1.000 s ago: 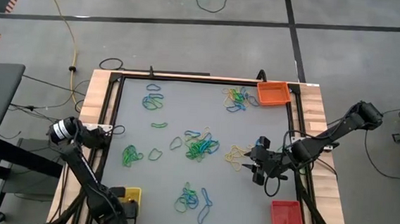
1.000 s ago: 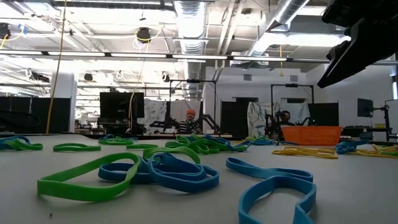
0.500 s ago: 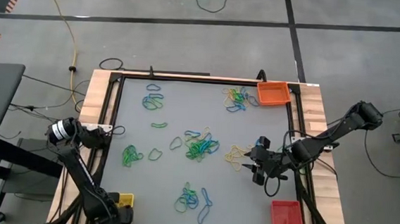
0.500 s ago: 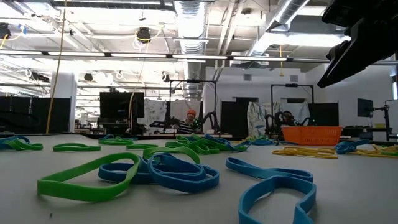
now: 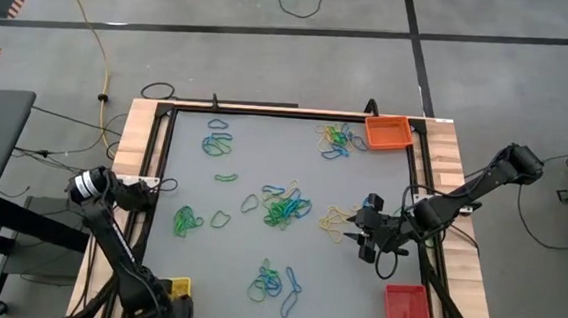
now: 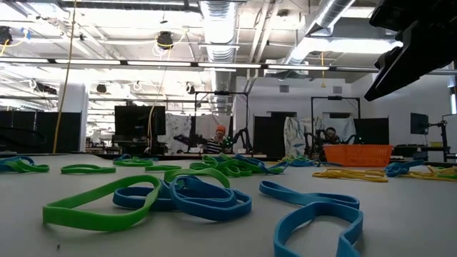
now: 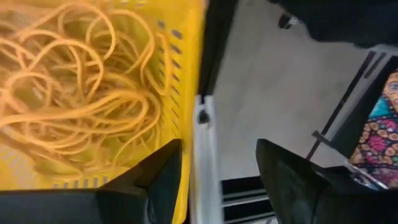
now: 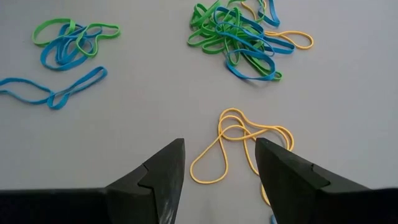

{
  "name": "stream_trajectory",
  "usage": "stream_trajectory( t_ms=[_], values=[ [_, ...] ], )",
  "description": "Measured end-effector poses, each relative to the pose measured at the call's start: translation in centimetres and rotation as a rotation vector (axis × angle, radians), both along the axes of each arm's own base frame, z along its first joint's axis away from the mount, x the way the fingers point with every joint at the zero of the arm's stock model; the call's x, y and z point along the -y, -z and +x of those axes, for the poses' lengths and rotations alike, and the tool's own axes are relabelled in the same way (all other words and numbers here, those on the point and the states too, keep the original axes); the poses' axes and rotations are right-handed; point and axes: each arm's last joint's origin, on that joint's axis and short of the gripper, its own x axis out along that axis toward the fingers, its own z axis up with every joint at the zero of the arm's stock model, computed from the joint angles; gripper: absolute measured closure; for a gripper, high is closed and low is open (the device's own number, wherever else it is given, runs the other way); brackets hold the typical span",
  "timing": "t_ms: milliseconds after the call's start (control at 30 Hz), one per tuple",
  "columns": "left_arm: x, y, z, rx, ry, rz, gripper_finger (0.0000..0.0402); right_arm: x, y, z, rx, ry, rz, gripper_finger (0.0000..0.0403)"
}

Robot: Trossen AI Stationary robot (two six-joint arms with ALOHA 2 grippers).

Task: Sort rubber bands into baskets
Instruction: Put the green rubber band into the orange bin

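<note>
Yellow bands already fill the yellow basket (image 7: 81, 93), which we see past the left gripper (image 7: 217, 180) at the table's near left corner; over the last second that basket has stayed mostly hidden in the high picture under the left arm (image 5: 183, 288) while the left gripper opened, so we judge a drop-off there just finished. Our left fingers stand apart with nothing between them. Our right gripper (image 8: 219, 177) has not shifted: it hovers near the table's right side (image 5: 371, 231), fingers spread and empty, right over a small tangle of yellow rubber bands (image 8: 239, 144). A mixed green-and-blue heap (image 8: 239, 34) lies beyond it, and a blue and green cluster (image 8: 65, 43) well off to the side. The orange basket (image 5: 387, 133) sits at the far right corner, the red basket (image 5: 409, 312) at the near right. Most bands lie unsorted on the grey table (image 5: 254, 152), so we judge the task far from done.
</note>
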Motion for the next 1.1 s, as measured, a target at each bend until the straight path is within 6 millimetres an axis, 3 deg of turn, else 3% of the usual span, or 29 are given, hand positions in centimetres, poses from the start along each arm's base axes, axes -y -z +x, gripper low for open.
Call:
stream_trajectory(
  t_ms=[433, 700, 1100],
  values=[
    [-1.2, -3.9, 2.9, 0.237, 0.051, 0.129, 0.0223, 0.0, 0.0, 0.0, 0.0, 0.0, 0.0, 0.0179],
    [-4.1, -4.2, 6.5, 0.472, 0.181, 0.307, 0.0223, 0.0, 0.0, 0.0, 0.0, 0.0, 0.0, 0.0179],
    [-9.2, -4.7, 11.3, 0.727, 0.273, 0.763, 0.0223, 0.0, 0.0, 0.0, 0.0, 0.0, 0.0, 0.0179]
  ],
)
